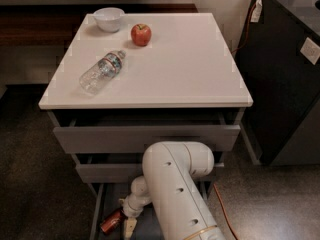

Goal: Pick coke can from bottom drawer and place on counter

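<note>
The coke can (112, 222), dark red with a silver end, lies on its side in the open bottom drawer (107, 198) near its left wall. My gripper (128, 224) is low inside that drawer, right beside the can on its right and touching or nearly touching it. My thick white arm (175, 194) reaches down in front of the cabinet and hides most of the drawer's inside. The white counter (170, 69) lies above, at the top of the cabinet.
On the counter lie a clear water bottle (101, 72) on its side, a red apple (141, 34) and a white bowl (108, 19). The two upper drawers (100, 136) stand slightly pulled out. A black cabinet (290, 84) stands to the right, with an orange cable (224, 211) on the floor.
</note>
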Controlling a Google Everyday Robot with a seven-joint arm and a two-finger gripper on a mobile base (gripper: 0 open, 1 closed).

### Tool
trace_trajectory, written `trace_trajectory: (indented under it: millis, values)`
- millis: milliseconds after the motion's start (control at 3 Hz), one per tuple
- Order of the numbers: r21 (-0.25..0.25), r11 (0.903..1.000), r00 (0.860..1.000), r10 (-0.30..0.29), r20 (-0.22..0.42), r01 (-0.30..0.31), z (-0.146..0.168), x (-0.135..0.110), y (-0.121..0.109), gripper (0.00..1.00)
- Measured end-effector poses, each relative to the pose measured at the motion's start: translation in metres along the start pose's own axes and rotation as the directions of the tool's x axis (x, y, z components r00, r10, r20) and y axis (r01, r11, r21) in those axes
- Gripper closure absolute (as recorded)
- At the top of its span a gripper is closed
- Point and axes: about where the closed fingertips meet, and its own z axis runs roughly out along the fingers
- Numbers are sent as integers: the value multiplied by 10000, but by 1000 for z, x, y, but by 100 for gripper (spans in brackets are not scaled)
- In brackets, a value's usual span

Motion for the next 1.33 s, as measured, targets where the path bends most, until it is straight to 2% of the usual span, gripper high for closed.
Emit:
trace_trajectory:
  millis: [333,667,1000,1333]
  values:
    - [-117,9995,9989,-306,-357,302,7,-9,-2,0]
    - [108,9976,9918,-662,-1092,678,13,-21,-2,0]
    - [587,9946,9859,-763,-1490,858,11,-25,-1,0]
    - [759,9911,9777,-936,-1879,1094,13,-29,3,0]
